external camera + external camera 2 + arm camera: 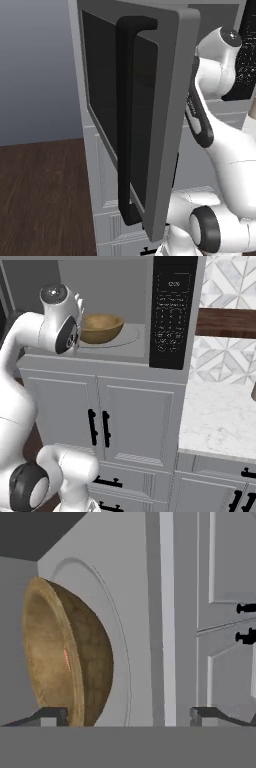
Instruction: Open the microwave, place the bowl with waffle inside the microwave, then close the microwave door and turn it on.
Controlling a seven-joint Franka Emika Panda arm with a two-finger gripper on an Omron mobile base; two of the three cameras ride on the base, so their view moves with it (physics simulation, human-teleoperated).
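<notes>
The microwave [172, 311] stands open, its grey-framed door [172, 100] with the black bar handle [125, 125] swung out toward me. Inside, a brown wooden bowl [102, 326] rests on the round glass turntable [131, 335]. What the bowl holds is hidden. My arm reaches into the cavity at the bowl's left side. In the hand view the bowl [75, 657] looms close on the left. My gripper [128, 716] is open, its fingertips far apart, with the left fingertip [52, 714] by the bowl's rim.
Grey cabinet doors with black handles [99, 428] sit below the microwave. A marble counter [220, 411] extends to the right under a patterned tile wall. The open door juts out left of my arm over the dark wooden floor [45, 190].
</notes>
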